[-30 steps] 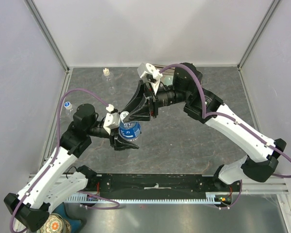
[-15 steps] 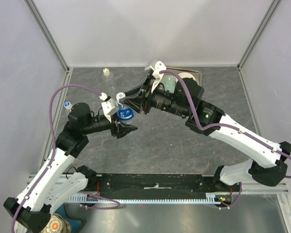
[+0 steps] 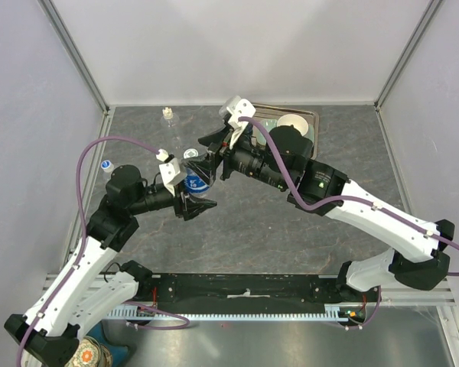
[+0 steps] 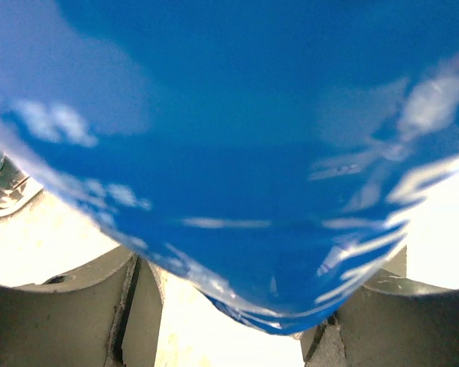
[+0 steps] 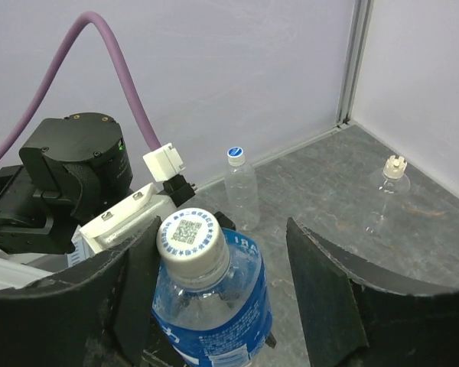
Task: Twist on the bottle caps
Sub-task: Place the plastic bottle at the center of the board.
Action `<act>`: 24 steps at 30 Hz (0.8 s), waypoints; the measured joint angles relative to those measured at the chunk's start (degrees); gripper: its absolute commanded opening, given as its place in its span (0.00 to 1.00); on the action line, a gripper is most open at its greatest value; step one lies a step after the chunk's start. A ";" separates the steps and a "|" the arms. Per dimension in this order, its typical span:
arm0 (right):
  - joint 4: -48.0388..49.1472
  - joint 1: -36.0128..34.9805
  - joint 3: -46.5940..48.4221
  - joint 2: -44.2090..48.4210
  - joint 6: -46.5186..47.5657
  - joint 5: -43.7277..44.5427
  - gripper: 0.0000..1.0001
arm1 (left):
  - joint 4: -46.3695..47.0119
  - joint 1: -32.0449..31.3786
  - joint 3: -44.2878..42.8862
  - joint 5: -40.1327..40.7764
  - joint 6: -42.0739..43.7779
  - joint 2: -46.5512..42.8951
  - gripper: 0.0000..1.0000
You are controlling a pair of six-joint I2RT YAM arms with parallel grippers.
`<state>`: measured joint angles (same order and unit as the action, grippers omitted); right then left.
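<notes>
The left claw [image 3: 193,196] is pinching the blue-labelled bottle [image 5: 214,321] by its body, with the bottle's long axis pointing up into the right claw [image 5: 218,243]. That nearer claw is hanging spread, with one finger on each side of the cap [image 5: 190,238] and neither touching it. Beyond its fingertips, a blue-topped bottle [image 5: 239,191] and a pale-topped bottle [image 5: 386,195] are standing. That is making three bottles, each topped.

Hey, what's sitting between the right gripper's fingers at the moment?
The cap of the blue-labelled bottle, with the right gripper open around it and a gap on one side. The right wrist view shows it.
</notes>
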<state>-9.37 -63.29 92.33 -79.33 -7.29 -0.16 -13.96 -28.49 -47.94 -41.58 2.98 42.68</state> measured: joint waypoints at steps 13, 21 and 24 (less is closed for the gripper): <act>-2.80 0.00 3.76 -2.32 1.14 -3.50 0.15 | -0.24 0.13 0.11 0.26 -0.48 -0.22 0.20; -2.62 2.23 1.75 -2.58 0.90 -3.69 0.04 | -3.34 -0.13 -0.20 5.92 -0.31 -1.05 0.99; -4.15 4.02 1.31 -4.42 1.31 -3.58 0.03 | -4.00 -0.13 -1.36 10.32 -0.37 -2.58 0.99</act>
<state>-13.52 -59.27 93.65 -83.74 -5.98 -3.75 -17.96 -28.62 -49.30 -31.27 2.61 40.10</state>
